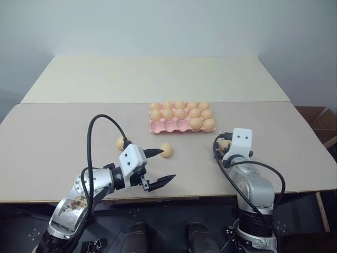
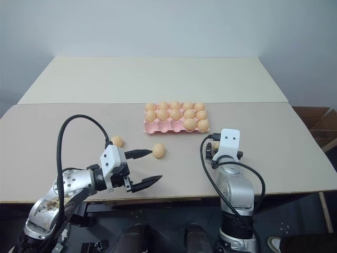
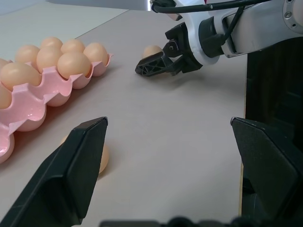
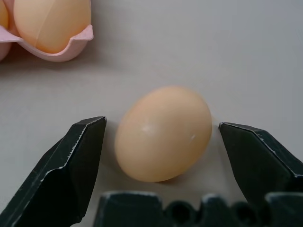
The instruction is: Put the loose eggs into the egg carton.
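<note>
The pink egg carton lies at mid-table with several eggs in it; its near-left cups are bare. Three loose eggs lie on the table in front of it. One egg sits between the fingers of my open right gripper, with a gap on each side; it also peeks out by that wrist. Another egg lies just past the upper fingertip of my open, empty left gripper. A third egg rests behind the left wrist.
A second tabletop adjoins the far edge behind the carton. A cardboard box stands off the right side. Both arms' black cables loop above the wrists. The table's front edge runs just below the grippers.
</note>
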{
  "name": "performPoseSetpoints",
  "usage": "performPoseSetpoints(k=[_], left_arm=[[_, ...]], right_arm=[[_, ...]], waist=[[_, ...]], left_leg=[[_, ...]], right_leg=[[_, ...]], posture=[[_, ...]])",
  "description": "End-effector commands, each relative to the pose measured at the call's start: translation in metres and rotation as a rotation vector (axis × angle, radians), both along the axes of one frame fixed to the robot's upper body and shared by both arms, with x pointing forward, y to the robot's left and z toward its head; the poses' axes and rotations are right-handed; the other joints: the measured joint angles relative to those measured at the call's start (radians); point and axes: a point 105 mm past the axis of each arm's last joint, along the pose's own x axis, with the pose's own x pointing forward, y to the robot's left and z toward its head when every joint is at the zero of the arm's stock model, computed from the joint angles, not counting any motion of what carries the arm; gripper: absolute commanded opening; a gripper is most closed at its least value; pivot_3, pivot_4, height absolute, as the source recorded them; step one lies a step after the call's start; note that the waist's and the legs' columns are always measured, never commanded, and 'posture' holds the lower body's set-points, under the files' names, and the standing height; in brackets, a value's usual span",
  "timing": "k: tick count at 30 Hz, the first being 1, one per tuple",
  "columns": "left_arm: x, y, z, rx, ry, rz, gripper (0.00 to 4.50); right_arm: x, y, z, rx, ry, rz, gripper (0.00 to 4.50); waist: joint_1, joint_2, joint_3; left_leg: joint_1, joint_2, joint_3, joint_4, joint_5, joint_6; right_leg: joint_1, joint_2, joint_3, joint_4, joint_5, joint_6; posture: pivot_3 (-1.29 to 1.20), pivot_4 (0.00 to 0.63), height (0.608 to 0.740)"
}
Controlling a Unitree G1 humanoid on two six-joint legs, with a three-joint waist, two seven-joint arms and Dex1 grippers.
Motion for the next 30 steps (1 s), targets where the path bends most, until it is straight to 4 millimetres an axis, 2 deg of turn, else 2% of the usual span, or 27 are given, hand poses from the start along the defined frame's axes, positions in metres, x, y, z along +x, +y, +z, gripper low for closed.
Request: performPoseSetpoints(k=[1,4,6,11,13,21,25,30], left_arm=[[-0.003,-0.001,0.008,-0.008,-0.035,-0.007,4.50],[-0.002,0.000,0.009,-0.007,-0.037,0.000,4.50],[-0.002,0.001,0.009,-0.006,-0.037,0.003,4.50],[-0.002,0.002,0.010,-0.003,-0.038,0.012,4.50],[-0.002,0.004,0.011,0.000,-0.041,0.018,4.50],[0.000,0.014,0.010,0.001,-0.021,0.075,4.50],[0.001,0.021,0.007,0.006,-0.015,0.118,4.50],[0.003,0.029,0.004,0.012,-0.021,0.169,4.50]], right_arm=[[0.003,-0.004,0.014,-0.009,-0.067,-0.015,3.53],[0.004,-0.003,0.015,-0.008,-0.072,-0.007,2.48],[0.004,-0.003,0.016,-0.010,-0.077,0.003,2.14],[0.001,-0.001,0.019,-0.028,-0.089,0.038,2.04],[-0.003,0.002,0.026,-0.038,-0.116,0.082,2.02],[-0.021,0.046,0.072,-0.088,-0.267,0.397,1.99],[-0.017,0.065,0.087,-0.106,-0.317,0.477,1.98],[0.001,0.088,0.093,-0.168,-0.356,0.561,1.97]], waist=[[-0.001,0.000,0.000],[-0.001,0.000,0.000],[-0.001,0.000,0.000],[-0.001,0.000,0.000],[-0.001,0.000,0.000],[-0.005,0.000,0.000],[-0.006,0.000,0.000],[-0.006,0.000,0.000]], left_leg=[[0.000,0.000,0.000,0.000,0.000,0.000],[0.000,0.000,0.000,0.000,0.000,0.000],[0.000,0.000,0.000,0.000,0.000,0.000],[0.000,0.000,0.000,0.000,0.000,0.000],[0.000,0.000,0.000,0.000,0.000,0.000],[0.000,0.001,0.000,0.000,0.000,0.000],[0.000,0.001,0.000,0.000,0.000,0.000],[0.000,0.001,0.000,0.000,0.000,0.000]], right_leg=[[0.000,0.000,0.000,0.000,0.000,0.000],[0.000,0.000,0.000,0.000,0.000,0.000],[0.000,0.000,0.000,0.000,0.000,0.000],[0.000,0.000,0.000,0.000,0.000,0.000],[0.000,0.000,0.000,0.000,0.000,0.000],[0.000,0.001,0.000,0.000,0.000,0.000],[0.000,0.001,0.000,0.000,0.000,0.000],[0.000,0.000,0.000,0.000,0.000,0.000]], posture=[[0.00,0.150,0.740],[0.00,0.150,0.740],[0.00,0.150,0.740],[0.00,0.150,0.740],[0.00,0.150,0.740],[0.00,0.150,0.740],[0.00,0.150,0.740],[0.00,0.150,0.740]])
